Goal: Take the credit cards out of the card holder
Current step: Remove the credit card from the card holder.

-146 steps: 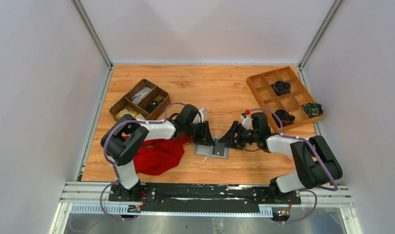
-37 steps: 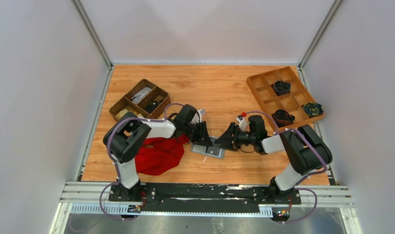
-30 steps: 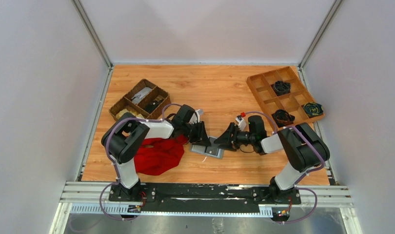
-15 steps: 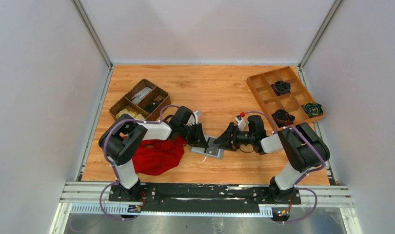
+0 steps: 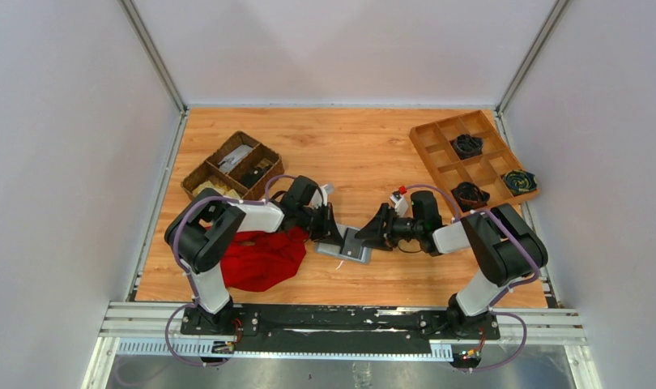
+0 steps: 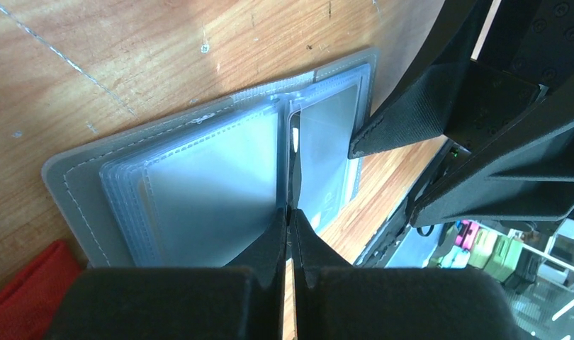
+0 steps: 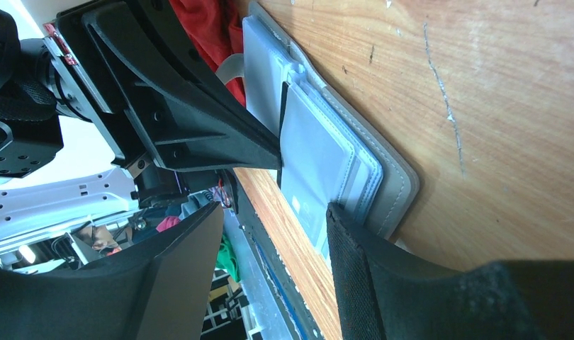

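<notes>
The small flat grey bifold card holder (image 5: pixel 351 248) lies open and slightly askew on the wooden table (image 5: pixel 349 146), in the near middle, between the two arms and just right of a crumpled red cloth (image 5: pixel 260 258). Its inside is lined with clear plastic sleeves, and a pale credit card (image 6: pixel 325 177) with faint print shows through the sleeve on the right half. The left gripper (image 6: pixel 290 216) reaches in from the left with its jaws clenched on a thin sheet (image 6: pixel 293 145) that stands edge-on at the fold. Whether that sheet is a card or a bare sleeve cannot be told. The right gripper (image 7: pixel 273 212) comes in from the right with its jaws spread wide and grasping nothing, and one black fingertip (image 6: pixel 366 142) rests on the outer edge of the holder's right half. A dark wicker basket (image 5: pixel 211 159) with compartments sits at the far left. A wooden divided tray (image 5: pixel 435 172) holding dark coiled items sits at the far right, well apart from the holder.
</notes>
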Controlling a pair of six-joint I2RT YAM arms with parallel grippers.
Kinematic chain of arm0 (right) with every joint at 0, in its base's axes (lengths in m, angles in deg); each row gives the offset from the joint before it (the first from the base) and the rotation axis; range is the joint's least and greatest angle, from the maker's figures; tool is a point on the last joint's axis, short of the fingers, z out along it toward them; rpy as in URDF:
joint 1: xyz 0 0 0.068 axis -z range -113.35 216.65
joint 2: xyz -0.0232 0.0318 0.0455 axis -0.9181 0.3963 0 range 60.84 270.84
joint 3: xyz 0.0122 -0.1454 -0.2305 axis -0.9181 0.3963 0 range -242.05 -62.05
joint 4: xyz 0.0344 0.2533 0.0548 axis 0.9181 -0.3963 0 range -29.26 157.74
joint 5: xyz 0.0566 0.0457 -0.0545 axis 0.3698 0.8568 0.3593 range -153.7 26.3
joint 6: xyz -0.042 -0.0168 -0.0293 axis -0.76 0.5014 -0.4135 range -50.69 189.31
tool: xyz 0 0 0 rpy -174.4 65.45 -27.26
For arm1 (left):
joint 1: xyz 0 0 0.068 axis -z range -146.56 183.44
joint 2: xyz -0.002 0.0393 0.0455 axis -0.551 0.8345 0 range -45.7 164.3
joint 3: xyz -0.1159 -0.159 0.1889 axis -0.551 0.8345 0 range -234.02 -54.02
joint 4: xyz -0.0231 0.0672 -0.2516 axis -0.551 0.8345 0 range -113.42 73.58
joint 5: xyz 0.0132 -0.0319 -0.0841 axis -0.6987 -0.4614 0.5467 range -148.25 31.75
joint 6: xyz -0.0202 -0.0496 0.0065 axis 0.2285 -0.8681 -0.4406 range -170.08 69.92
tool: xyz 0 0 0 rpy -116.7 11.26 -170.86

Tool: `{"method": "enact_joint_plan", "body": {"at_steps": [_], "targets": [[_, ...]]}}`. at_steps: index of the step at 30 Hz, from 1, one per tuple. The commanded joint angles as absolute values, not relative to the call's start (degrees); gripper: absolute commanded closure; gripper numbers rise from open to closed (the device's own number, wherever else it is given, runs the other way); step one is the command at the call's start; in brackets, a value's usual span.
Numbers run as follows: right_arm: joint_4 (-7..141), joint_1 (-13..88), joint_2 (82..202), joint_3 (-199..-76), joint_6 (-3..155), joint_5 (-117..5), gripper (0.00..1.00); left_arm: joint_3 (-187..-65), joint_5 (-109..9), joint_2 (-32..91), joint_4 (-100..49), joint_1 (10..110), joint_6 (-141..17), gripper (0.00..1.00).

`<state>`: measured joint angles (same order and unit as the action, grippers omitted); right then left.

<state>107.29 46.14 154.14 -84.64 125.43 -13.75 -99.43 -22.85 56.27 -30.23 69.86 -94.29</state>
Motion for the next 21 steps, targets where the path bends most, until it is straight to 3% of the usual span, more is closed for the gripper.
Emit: {"method": "enact_joint_plan", "body": {"at_steps": [1,21], "targets": [[102.2,45.1,155.9,-84.3,122.1,-17.5,0.4,-99.2,-20.1,55.9,-33.1,69.5,-94.6,1.0],[101.0,46.1,156.0,-83.5,121.2,-17.9,0.4,-94.7,-19.9,52.1,-33.1,64.6,-93.1,1.0]]}}
